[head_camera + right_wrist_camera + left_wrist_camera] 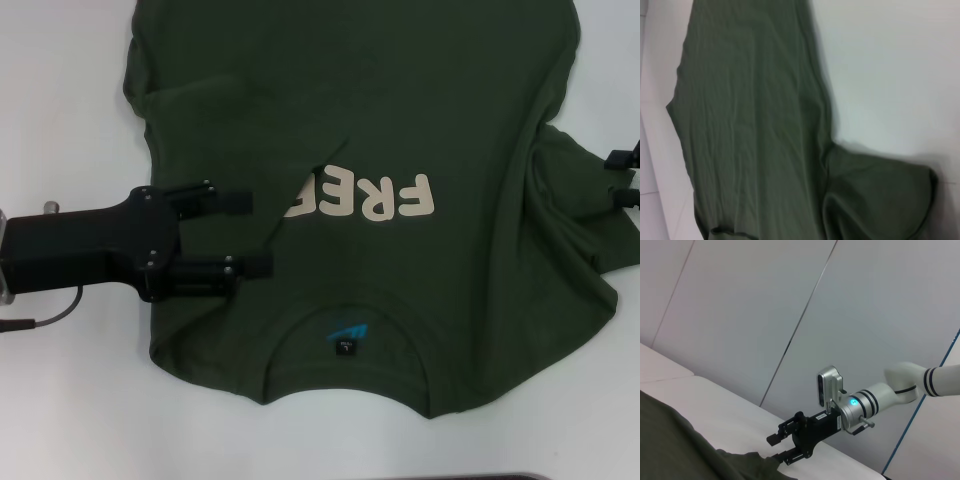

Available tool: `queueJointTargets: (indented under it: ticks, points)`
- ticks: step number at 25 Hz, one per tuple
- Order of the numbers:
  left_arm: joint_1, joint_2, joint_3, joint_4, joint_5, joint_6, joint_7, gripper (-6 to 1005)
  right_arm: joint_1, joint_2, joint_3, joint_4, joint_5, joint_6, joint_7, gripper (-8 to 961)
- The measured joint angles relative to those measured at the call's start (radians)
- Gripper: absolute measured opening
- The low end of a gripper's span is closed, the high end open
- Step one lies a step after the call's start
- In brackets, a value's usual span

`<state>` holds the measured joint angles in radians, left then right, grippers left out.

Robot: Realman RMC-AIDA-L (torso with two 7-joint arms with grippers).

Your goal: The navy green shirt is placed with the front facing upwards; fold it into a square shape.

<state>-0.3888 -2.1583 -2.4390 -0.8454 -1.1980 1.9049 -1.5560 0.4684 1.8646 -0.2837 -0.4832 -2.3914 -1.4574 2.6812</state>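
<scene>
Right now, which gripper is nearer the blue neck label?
Left. The left gripper is open above the navy green shirt, beside the lettering, near the blue neck label. The right gripper is at the far sleeve edge.

A white table point(70, 420) fills most of the head view, smooth and bare where it shows, with a thin dark strip at its near edge. Behind it stands a pale grey wall point(790, 300) made of large panels, thin dark seams running slantwise between them. A blue line point(920, 410) runs along the wall's far side. From the right wrist view the tabletop looks plain white.
</scene>
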Motion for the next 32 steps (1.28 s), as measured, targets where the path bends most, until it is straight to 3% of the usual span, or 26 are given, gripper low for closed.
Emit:
queueJointTargets:
  ticks: [12, 26, 32]
  points:
    - [-0.002, 0.000, -0.002, 0.003, 0.000, 0.000, 0.001, 903, -0.009, -0.018, 0.000, -0.004, 0.000, -0.015, 0.001, 547]
    - [0.002, 0.000, -0.002, 0.008, 0.000, -0.011, 0.011, 903, 0.001, 0.008, 0.001, 0.011, 0.023, 0.025, 0.003, 546]
    - [0.001, -0.001, -0.002, 0.008, 0.000, -0.013, 0.015, 903, 0.003, 0.010, 0.001, 0.018, 0.036, 0.028, 0.003, 546]
